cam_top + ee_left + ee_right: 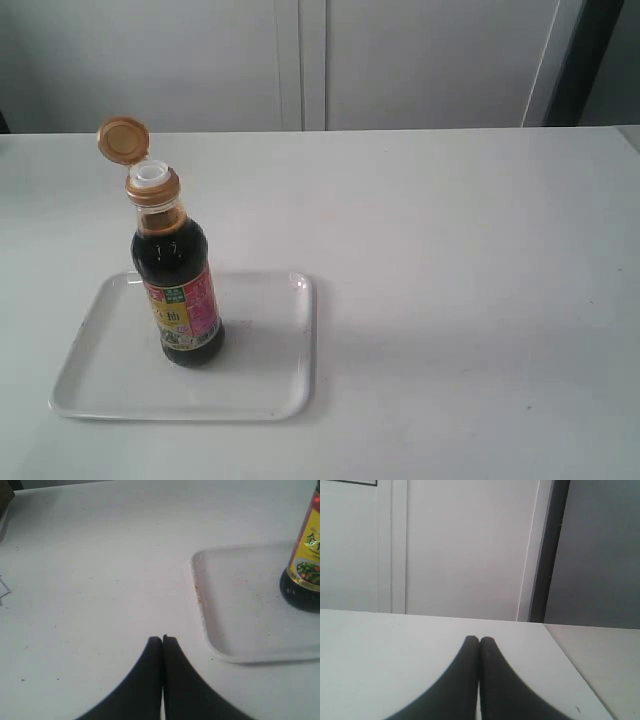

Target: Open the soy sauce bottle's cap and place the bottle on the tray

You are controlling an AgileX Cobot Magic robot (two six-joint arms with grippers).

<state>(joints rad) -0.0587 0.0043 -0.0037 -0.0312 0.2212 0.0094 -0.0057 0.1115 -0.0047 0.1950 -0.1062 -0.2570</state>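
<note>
Bottle (180,300), cap (123,140) open, stood on tray (268,385) near the closed left gripper (162,639); right gripper (479,640) closed too; any retreat should miss the tray.

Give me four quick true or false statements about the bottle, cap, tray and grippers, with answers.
1. The bottle stands upright on the tray. True.
2. The cap is shut over the spout. False: it is flipped open and the white spout is bare.
3. The left gripper holds the bottle. False: it is shut on nothing, over the table beside the tray.
4. The right gripper is shut. True.
</note>
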